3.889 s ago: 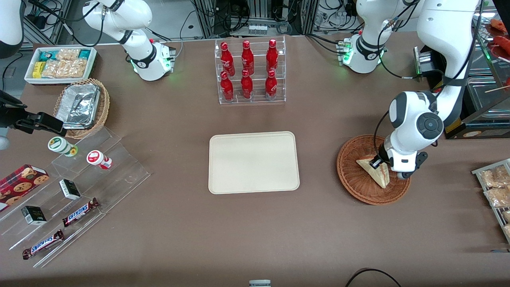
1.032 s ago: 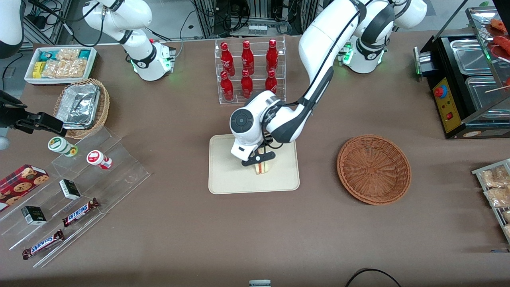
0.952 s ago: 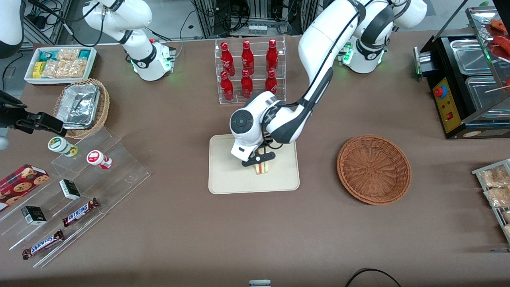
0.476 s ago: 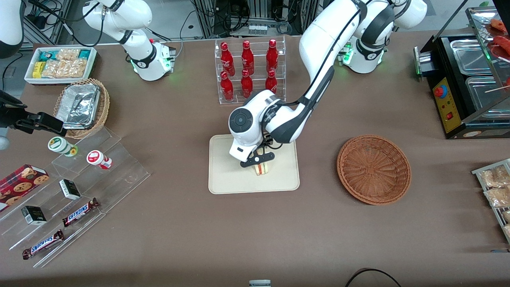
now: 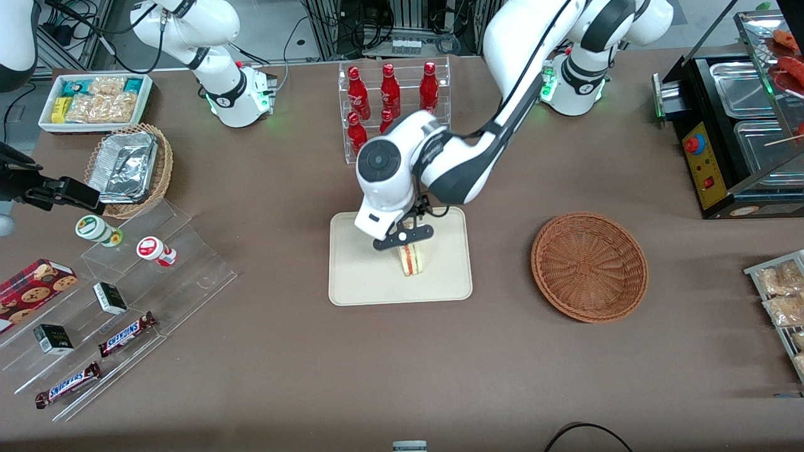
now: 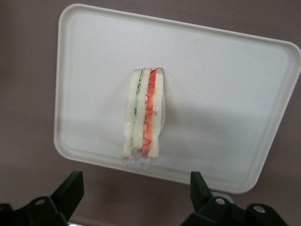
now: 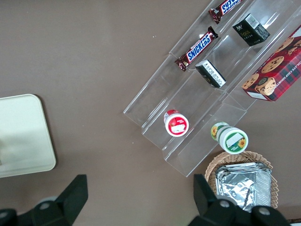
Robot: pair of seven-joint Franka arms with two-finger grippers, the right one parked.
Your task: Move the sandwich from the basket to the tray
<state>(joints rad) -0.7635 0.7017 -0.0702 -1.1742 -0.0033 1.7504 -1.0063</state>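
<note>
The sandwich (image 5: 411, 260) stands on its edge on the cream tray (image 5: 358, 282), its orange-red and green layers facing up; it also shows in the left wrist view (image 6: 143, 115) on the tray (image 6: 225, 94). My left gripper (image 5: 402, 235) hangs above the sandwich, open and empty; its two dark fingers (image 6: 70, 190) stand wide apart, clear of the sandwich. The reddish-brown wicker basket (image 5: 589, 267) sits empty, toward the working arm's end of the table.
A clear rack of red bottles (image 5: 392, 113) stands farther from the front camera than the tray. A clear stepped shelf (image 5: 125, 314) with snack bars and cups, a foil container in a tan basket (image 5: 129, 168) and a white snack box (image 5: 97, 100) lie toward the parked arm's end.
The gripper carried the sandwich from the basket to the tray, let it go, and has now risen above it. The sandwich stays on the tray.
</note>
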